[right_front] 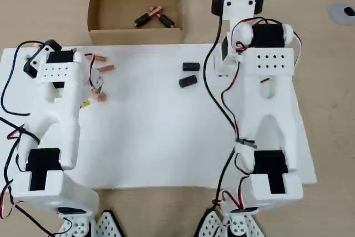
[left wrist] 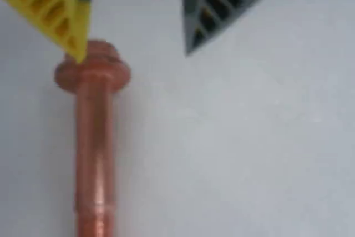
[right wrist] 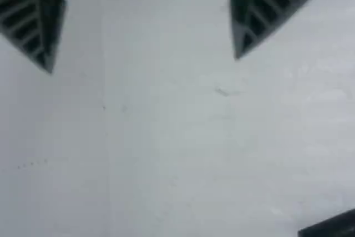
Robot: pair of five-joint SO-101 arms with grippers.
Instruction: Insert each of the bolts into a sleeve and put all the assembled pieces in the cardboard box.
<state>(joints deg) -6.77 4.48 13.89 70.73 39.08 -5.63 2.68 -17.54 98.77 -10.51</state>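
Three copper bolts lie on the white mat by my left gripper: one, another and a third. In the left wrist view my left gripper is open over a bolt, with one yellow fingertip at the bolt's head. Two black sleeves lie mid-mat, left of my right gripper. In the right wrist view that gripper is open over bare mat, with a dark piece at the picture's corner. The cardboard box holds two assembled pieces.
The white mat covers most of the wooden table. Both arms' bases stand at the near edge. A grey disc sits at the far right of the table.
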